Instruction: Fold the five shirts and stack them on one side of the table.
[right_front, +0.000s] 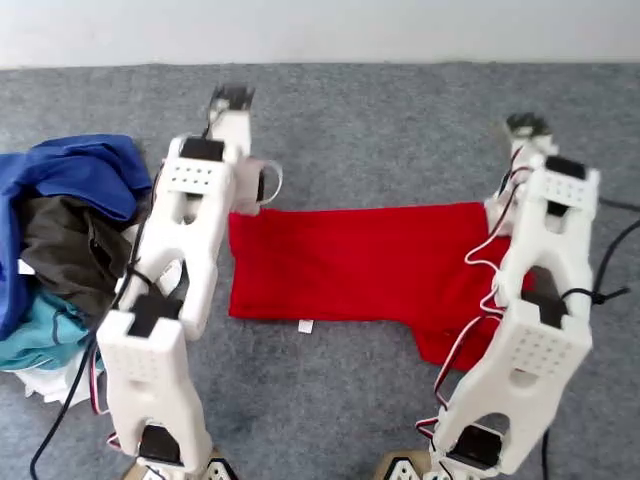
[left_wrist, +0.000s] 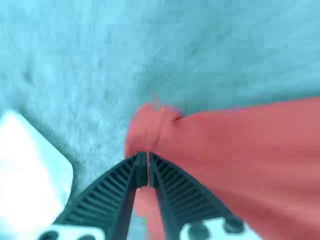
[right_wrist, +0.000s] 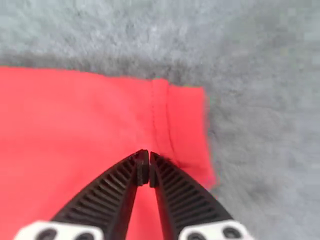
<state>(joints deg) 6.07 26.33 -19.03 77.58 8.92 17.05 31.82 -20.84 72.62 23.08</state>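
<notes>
Two pinches: my left gripper (left_wrist: 143, 170) and right gripper (right_wrist: 145, 167) clamp the red shirt (right_front: 360, 265), spread on grey felt table (right_front: 380, 130); white wall (right_front: 320, 30) behind, shirt pile (right_front: 60, 230) nearby.

Arms: 2, a left arm (right_front: 175, 300) and a right arm (right_front: 530, 320). Grippers: 2, the left gripper (left_wrist: 142, 167) and the right gripper (right_wrist: 144, 167), 2 fingers (left_wrist: 120, 185) each. Worktop (right_front: 400, 110): 1. Shirts: 1 red shirt (right_front: 350, 265) lies apart, with 1 white tag (right_front: 306, 325). Pile (right_front: 60, 260): 1, with 4 colours counted in it: blue (right_front: 70, 175), dark (right_front: 65, 250), teal (right_front: 40, 340), white (right_front: 45, 382). Taking one shirt per colour, that makes 5 shirts; the exact count in the pile is unclear.
</notes>
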